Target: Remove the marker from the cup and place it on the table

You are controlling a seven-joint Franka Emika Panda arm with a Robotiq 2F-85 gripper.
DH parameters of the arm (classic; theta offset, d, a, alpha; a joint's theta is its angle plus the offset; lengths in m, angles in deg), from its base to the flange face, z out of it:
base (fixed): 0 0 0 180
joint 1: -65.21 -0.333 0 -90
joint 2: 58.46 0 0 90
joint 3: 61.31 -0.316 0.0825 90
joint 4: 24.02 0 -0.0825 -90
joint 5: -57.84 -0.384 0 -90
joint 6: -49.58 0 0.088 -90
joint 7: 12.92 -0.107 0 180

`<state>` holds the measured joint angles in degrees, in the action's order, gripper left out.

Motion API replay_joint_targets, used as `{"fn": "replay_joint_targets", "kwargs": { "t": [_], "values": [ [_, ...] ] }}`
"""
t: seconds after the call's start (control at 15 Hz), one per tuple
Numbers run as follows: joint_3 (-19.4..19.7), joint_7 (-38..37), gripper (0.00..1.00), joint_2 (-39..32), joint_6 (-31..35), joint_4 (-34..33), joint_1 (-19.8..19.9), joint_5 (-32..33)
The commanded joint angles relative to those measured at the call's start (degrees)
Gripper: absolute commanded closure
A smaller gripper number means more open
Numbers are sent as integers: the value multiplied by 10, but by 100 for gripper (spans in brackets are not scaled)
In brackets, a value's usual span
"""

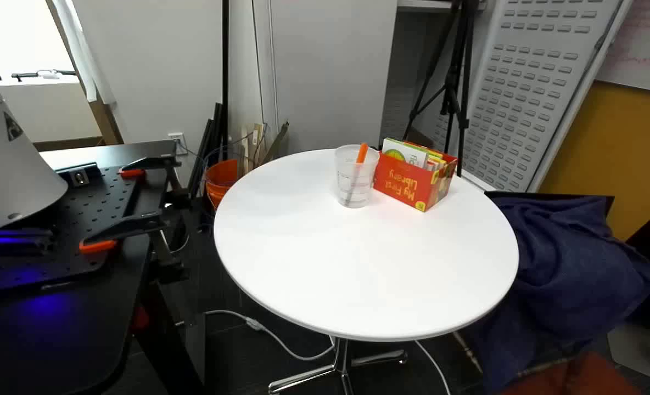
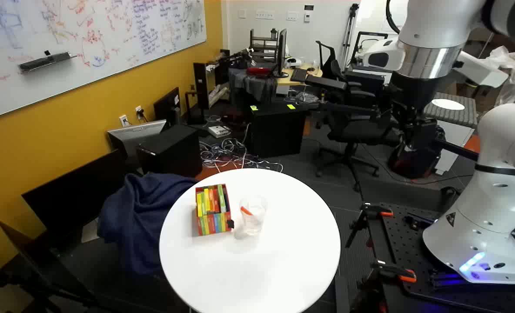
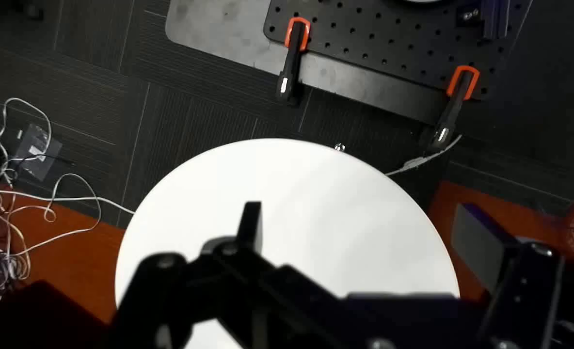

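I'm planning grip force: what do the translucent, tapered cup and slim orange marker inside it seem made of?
The translucent, tapered cup is probably smooth plastic: slightly cloudy, with the slim orange marker showing dimly through. The marker is likely plastic too, its top opaque, evenly orange; finish unclear.

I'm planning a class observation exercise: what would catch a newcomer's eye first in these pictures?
Probably the round white table, bright against the dark floor. On it stand a red "My First Library" book box and, beside that, a clear plastic cup with an orange-ended marker tilted inside. Next, perhaps, the white robot arm on its perforated black board.
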<state>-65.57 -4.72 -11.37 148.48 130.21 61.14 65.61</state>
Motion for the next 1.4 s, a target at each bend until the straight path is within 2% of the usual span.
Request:
{"fn": "replay_joint_targets", "kwargs": {
  "t": [0.0,0.33,0.47,0.6,0.93,1.0,1.33],
  "values": [
    [7,-5,0,-1,-2,-1,-9,5],
    [7,-5,0,-1,-2,-1,-9,5],
    [7,-2,0,2,31,7,-8,16],
    [12,2,0,1,87,17,-5,30],
    [58,40,0,-12,285,67,-1,43],
    [68,53,0,-42,318,47,-2,40],
    [127,121,0,-114,474,57,-16,11]
  ]
}}
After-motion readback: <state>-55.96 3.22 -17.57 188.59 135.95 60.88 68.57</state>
